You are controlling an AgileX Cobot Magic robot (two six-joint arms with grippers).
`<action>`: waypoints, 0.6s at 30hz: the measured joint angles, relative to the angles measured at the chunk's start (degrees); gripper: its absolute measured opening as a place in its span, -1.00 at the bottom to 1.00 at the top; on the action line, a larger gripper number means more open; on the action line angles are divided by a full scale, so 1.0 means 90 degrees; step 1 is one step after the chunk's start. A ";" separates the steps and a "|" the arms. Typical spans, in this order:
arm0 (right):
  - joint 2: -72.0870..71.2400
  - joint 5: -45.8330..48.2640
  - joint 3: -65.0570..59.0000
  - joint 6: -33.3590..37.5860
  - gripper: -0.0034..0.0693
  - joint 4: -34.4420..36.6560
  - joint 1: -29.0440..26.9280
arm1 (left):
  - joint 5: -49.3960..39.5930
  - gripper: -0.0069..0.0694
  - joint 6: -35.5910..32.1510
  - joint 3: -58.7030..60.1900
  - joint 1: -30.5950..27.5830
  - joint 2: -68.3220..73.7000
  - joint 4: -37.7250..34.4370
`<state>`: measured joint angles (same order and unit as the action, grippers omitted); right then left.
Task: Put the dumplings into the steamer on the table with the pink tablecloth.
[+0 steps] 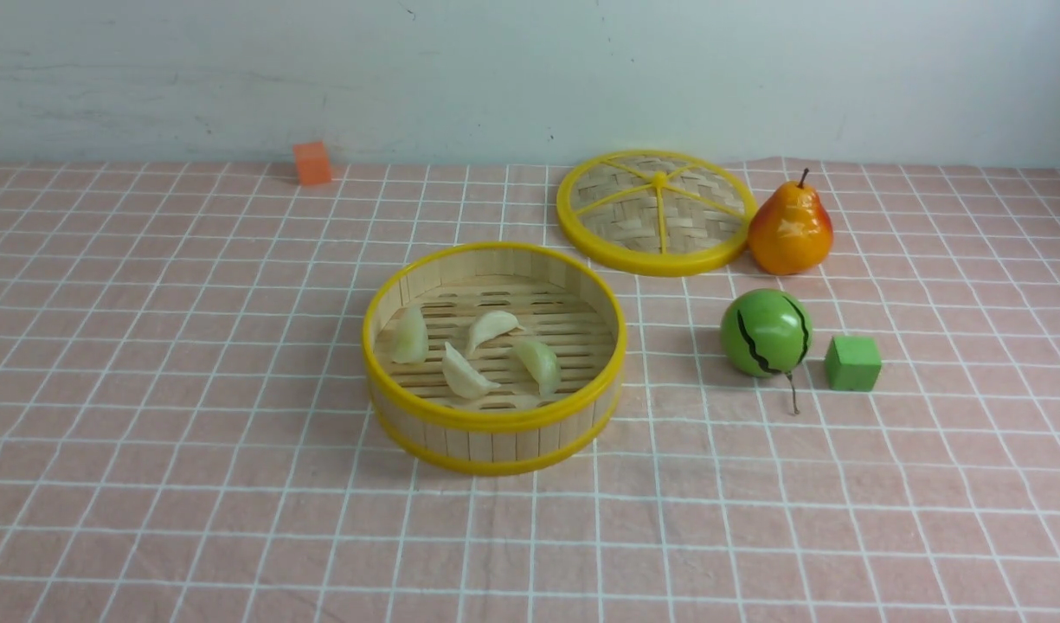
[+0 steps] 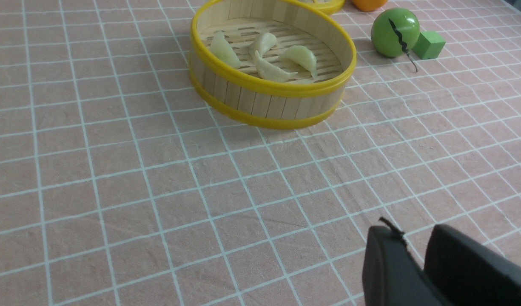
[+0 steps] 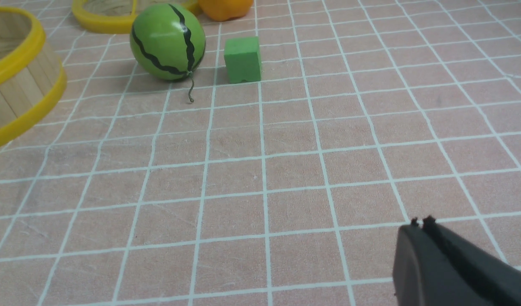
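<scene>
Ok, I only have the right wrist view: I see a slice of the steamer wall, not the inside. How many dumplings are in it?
Observer: Four dumplings lie on the slatted floor of the steamer; I see none on the pink tablecloth.
Operator: Is the lid on it?
Observer: No. The lid lies flat behind the steamer, beside the pear.
Operator: And the left gripper, holding anything?
Observer: The left gripper has a small gap between its fingers and nothing in it, over bare cloth short of the steamer.
</scene>
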<state>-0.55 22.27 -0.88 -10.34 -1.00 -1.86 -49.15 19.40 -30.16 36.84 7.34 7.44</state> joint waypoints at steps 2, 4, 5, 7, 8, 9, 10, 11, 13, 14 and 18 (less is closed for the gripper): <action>0.0000 0.0000 0.0000 0.0000 -0.95 0.0000 -0.0007 | 0.0000 -0.46 0.0000 0.0000 0.0000 0.0000 0.0000; 0.0000 0.0000 0.0000 0.0000 -0.94 0.0000 -0.0007 | 0.0000 -0.45 0.0000 0.0000 0.0000 0.0000 0.0000; 0.0000 0.0000 0.0000 0.0000 -0.94 0.0000 -0.0007 | 0.0000 -0.45 0.0000 0.0000 0.0000 0.0000 0.0000; 0.0000 0.0000 0.0000 0.0000 -0.94 0.0000 -0.0007 | 0.0000 -0.44 0.0000 0.0000 0.0000 0.0000 0.0000; 0.0000 0.0000 0.0000 0.0000 -0.94 0.0000 -0.0007 | 0.0000 -0.44 0.0000 0.0000 0.0000 0.0000 0.0000; 0.0000 0.0000 0.0000 0.0000 -0.94 0.0000 -0.0007 | 0.0000 -0.44 0.0000 0.0000 0.0000 0.0000 0.0000; 0.0000 0.0000 0.0000 0.0000 -0.93 0.0000 -0.0007 | 0.0000 -0.43 0.0000 0.0000 0.0000 0.0000 0.0000; 0.0000 0.0000 0.0000 0.0000 -0.93 0.0000 -0.0007 | 0.0000 -0.43 0.0000 0.0000 0.0000 0.0000 0.0000; 0.0000 0.0000 0.0000 0.0000 -0.93 0.0000 -0.0007 | 0.0000 -0.42 0.0000 0.0000 0.0000 0.0000 0.0000; 0.0000 0.0000 0.0000 0.0000 -0.93 0.0000 -0.0007 | 0.0000 -0.42 0.0000 0.0000 0.0000 0.0000 0.0000; 0.0000 0.0000 0.0000 0.0007 -0.93 0.0000 -0.0007 | 0.0000 -0.41 0.0000 0.0000 0.0000 0.0000 0.0000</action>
<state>-0.55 22.27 -0.88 -10.27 -1.00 -1.92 -49.15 19.40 -30.16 36.84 7.34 7.44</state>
